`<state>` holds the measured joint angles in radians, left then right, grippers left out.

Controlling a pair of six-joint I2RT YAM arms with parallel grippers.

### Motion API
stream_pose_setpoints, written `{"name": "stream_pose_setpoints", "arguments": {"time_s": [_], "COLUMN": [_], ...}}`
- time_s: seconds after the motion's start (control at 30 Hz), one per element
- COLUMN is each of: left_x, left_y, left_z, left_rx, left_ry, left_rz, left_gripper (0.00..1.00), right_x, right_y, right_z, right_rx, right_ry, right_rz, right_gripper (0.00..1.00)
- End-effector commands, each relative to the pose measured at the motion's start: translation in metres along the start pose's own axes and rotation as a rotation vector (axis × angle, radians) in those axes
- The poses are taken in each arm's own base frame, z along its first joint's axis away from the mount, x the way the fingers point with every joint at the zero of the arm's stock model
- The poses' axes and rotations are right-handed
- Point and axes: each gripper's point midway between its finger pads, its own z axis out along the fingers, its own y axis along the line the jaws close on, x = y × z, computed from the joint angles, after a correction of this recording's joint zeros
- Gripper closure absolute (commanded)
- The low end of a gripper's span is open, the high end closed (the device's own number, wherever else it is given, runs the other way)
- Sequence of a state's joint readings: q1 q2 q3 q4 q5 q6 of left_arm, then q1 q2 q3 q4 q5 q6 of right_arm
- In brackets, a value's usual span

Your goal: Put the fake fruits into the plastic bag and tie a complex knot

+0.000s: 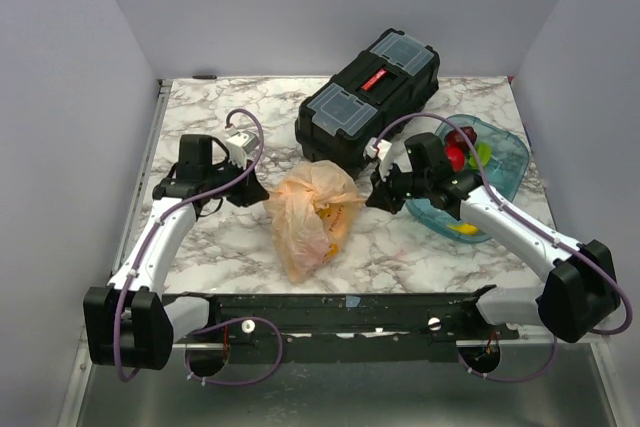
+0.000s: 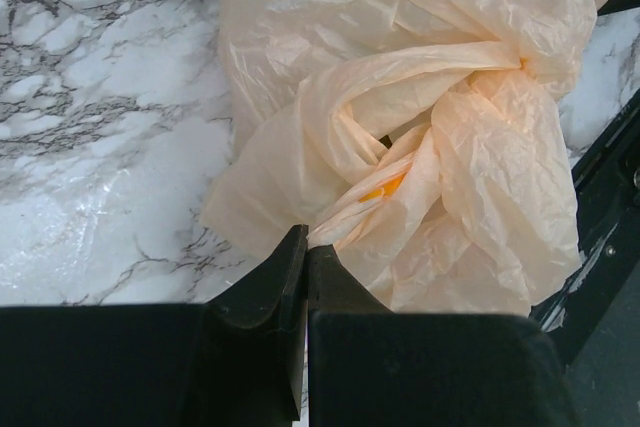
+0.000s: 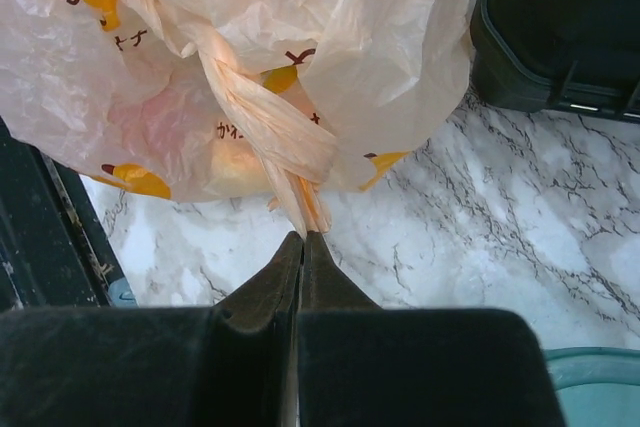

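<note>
Looking like the tying step: plastic bag (image 1: 312, 209) sits mid-frame in the top view, left gripper (image 2: 305, 245) pinching its edge, right gripper (image 3: 302, 240) clamped on a twisted handle strip (image 3: 268, 112), so next probably needs an even, gentle pull apart.

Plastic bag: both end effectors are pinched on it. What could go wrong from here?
1. The right end effector holds only the thin tip of the twisted handle strip; a pull may slip it free.
2. The left end effector pinches a thin fold of the plastic bag; the film could tear.
3. Fake fruits lie in the blue tray, so knotting now could shut them out.
</note>
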<state>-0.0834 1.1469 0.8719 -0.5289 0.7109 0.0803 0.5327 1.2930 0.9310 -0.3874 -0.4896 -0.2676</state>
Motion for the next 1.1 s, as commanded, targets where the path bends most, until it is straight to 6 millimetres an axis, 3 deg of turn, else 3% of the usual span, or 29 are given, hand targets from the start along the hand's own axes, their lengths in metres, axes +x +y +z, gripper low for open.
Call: {"name": "stream_pose_setpoints", "arguments": {"time_s": [0.0, 0.07, 0.2, 0.27, 0.47, 0.73, 0.8, 0.83, 0.93, 1.07], "left_x": [0.003, 0.004, 0.0, 0.0, 0.0, -0.002, -0.003, -0.003, -0.005, -0.005], "left_y": [-0.015, -0.021, -0.023, -0.024, -0.026, -0.026, -0.026, -0.025, -0.025, -0.024], "left_z": [0.007, 0.01, 0.012, 0.012, 0.011, 0.011, 0.012, 0.012, 0.012, 0.013], "left_rx": [0.078, 0.096, 0.101, 0.103, 0.11, 0.115, 0.118, 0.118, 0.119, 0.12], "left_ry": [-0.017, -0.019, -0.03, -0.031, -0.037, -0.04, -0.039, -0.038, -0.039, -0.037], "left_rz": [-0.03, -0.028, -0.047, -0.045, -0.041, -0.033, -0.032, -0.032, -0.03, -0.03], "left_gripper": [1.0, 1.0, 1.0, 1.0, 1.0, 1.0, 1.0, 1.0, 1.0, 1.0], "right_x": [-0.001, -0.009, -0.014, -0.015, -0.014, -0.021, -0.022, -0.021, -0.021, -0.025], "right_y": [0.012, 0.02, 0.025, 0.028, 0.031, -0.014, -0.015, -0.017, -0.011, 0.014], "right_z": [-0.002, 0.001, 0.007, 0.008, 0.02, 0.034, 0.034, 0.034, 0.036, 0.037], "right_rx": [-0.081, -0.139, -0.184, -0.198, -0.201, 0.032, 0.037, 0.044, 0.004, -0.129], "right_ry": [-0.005, -0.025, -0.035, -0.047, -0.045, -0.084, -0.097, -0.097, -0.101, -0.11], "right_rz": [0.023, 0.031, 0.038, 0.032, -0.006, -0.056, -0.084, -0.09, -0.125, -0.145], "right_gripper": [0.99, 0.98, 0.59, 0.45, 0.26, 0.21, 0.18, 0.11, 0.1, 0.26]}}
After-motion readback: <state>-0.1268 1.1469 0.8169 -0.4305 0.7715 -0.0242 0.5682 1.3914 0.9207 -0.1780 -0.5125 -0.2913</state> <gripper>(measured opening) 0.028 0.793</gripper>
